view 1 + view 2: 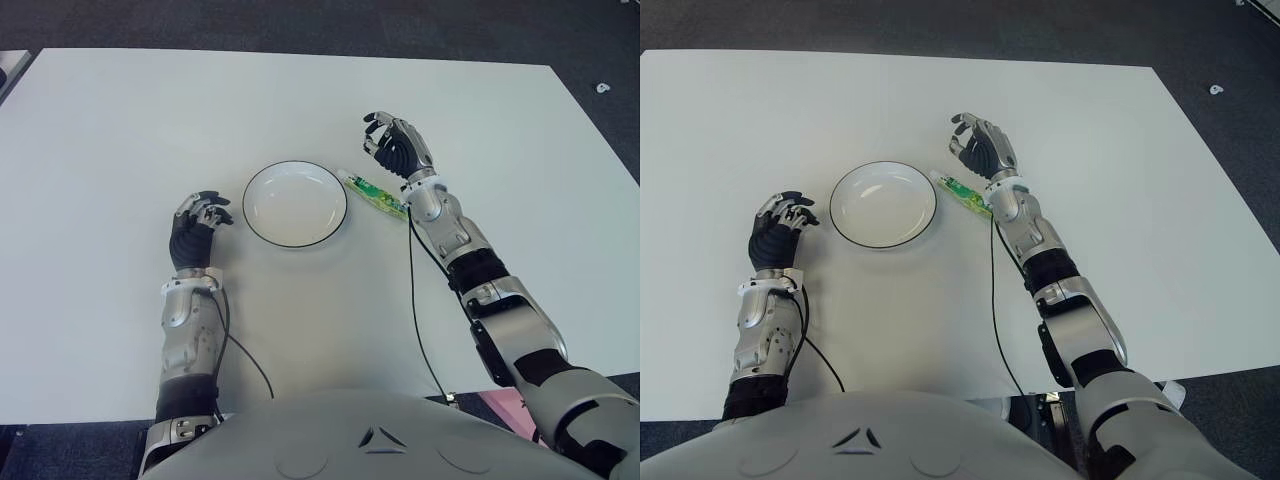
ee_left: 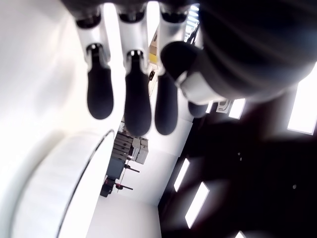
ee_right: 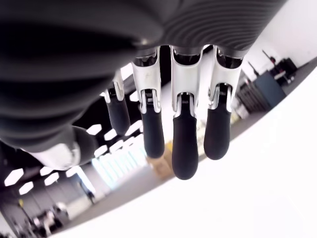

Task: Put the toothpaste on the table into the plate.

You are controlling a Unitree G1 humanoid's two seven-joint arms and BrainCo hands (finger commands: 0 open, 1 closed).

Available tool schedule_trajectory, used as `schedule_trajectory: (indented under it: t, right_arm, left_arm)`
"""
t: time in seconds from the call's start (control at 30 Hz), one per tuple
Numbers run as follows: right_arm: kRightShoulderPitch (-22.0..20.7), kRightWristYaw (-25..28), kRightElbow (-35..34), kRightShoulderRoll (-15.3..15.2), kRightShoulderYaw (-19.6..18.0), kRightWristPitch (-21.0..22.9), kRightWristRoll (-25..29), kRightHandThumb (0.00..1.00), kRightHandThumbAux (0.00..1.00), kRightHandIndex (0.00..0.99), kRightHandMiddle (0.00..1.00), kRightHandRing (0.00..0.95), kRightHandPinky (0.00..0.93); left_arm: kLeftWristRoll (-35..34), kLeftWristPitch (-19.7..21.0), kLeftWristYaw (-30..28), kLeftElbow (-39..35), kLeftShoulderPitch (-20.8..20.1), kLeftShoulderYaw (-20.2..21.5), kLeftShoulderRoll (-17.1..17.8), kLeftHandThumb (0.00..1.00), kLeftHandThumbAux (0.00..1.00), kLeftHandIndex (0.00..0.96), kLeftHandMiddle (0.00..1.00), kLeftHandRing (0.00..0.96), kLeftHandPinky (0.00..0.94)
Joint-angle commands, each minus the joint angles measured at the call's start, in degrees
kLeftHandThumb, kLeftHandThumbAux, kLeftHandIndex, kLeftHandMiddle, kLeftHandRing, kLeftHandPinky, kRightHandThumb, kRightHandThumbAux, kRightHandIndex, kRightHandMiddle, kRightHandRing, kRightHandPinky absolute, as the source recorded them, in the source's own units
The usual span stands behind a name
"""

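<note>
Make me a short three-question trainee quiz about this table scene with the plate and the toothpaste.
1. True or false: the toothpaste already lies in the plate.
2. Which hand shows nearer the toothpaste? A) left hand B) right hand
3. Fill in: the toothpaste lies on the table, just off the plate's ____ side.

Key: 1 false; 2 B; 3 right. Both hands are open and hold nothing.

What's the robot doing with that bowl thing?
The robot is meant to put the toothpaste into the plate. The tube lies on the white table, just to the plate's right. The right hand hovers open beside the tube, holding nothing. The left hand shows left of the plate, fingers relaxed, holding nothing.
</note>
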Motion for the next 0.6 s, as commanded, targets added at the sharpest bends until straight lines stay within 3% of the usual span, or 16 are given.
schedule_trajectory:
  t: [0.03,0.33,0.6]
  right_arm:
    - [2.16,10.28,-3.96,-3.24,4.31,7.99,-5.55,0.552,0.209,0.005,0.008,0.008,0.009]
    - [1.61,13.63,-3.83,-3.25,8.12,13.05,-12.40,0.567,0.129,0.000,0.000,0.000,0.000]
    - [0.36,13.62,0.34,-2.54,9.74,13.69,-14.80,0.571,0.110,0.000,0.000,0.000,0.000]
  left_arm:
    - [-0.22,4.58,1.58,3.21,3.35,0.40,-0.98,0.837,0.677,0.411,0.489,0.589,0.557]
    - [-0.19,5.31,1.50,2.10,3.75,0.24,-1.23,0.838,0.677,0.411,0.489,0.588,0.551]
    - [-0.07,4.87,1.11,1.68,4.32,0.21,-1.21,0.838,0.676,0.413,0.489,0.585,0.548]
